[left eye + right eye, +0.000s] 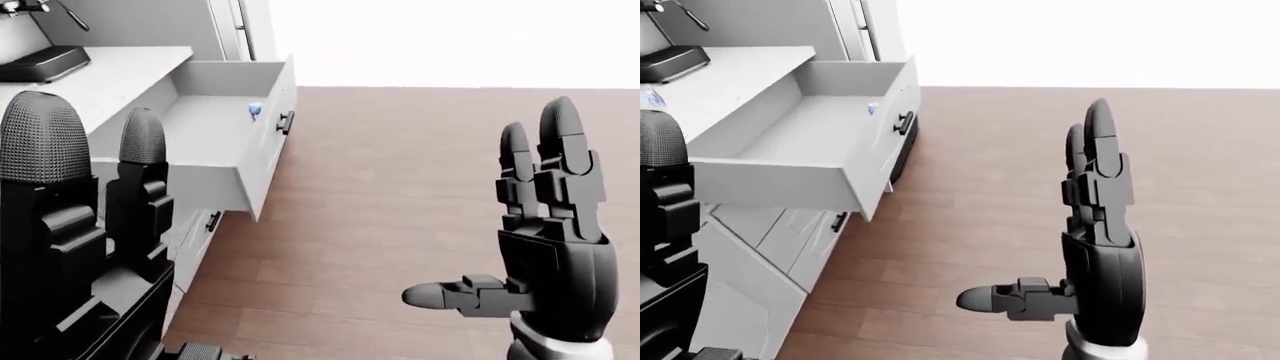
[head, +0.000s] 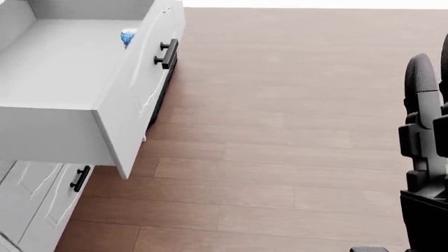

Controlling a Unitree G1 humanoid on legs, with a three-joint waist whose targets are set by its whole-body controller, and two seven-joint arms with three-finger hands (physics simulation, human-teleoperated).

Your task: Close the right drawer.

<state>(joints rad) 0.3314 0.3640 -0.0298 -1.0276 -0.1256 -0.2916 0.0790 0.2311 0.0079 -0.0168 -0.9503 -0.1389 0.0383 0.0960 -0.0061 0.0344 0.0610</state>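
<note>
The right drawer (image 2: 66, 68) stands pulled far out of the white cabinet, filling the upper left of the head view. Its front panel (image 2: 143, 79) carries a black handle (image 2: 166, 53). A small blue object (image 2: 127, 37) lies inside near the front panel. My right hand (image 1: 500, 199) is raised over the floor, right of the drawer and apart from it, open with fingers upright and thumb pointing left. My left hand (image 1: 92, 142) is open at the left-eye view's left edge, fingers upright, partly covering the cabinet below the drawer.
A coffee machine (image 1: 40, 56) sits on the white counter (image 1: 120, 75) above the drawer. A lower drawer with a black handle (image 2: 80, 178) lies under the open one. Tall cabinet doors (image 1: 235, 30) stand beyond. Wood floor (image 2: 294, 115) spreads to the right.
</note>
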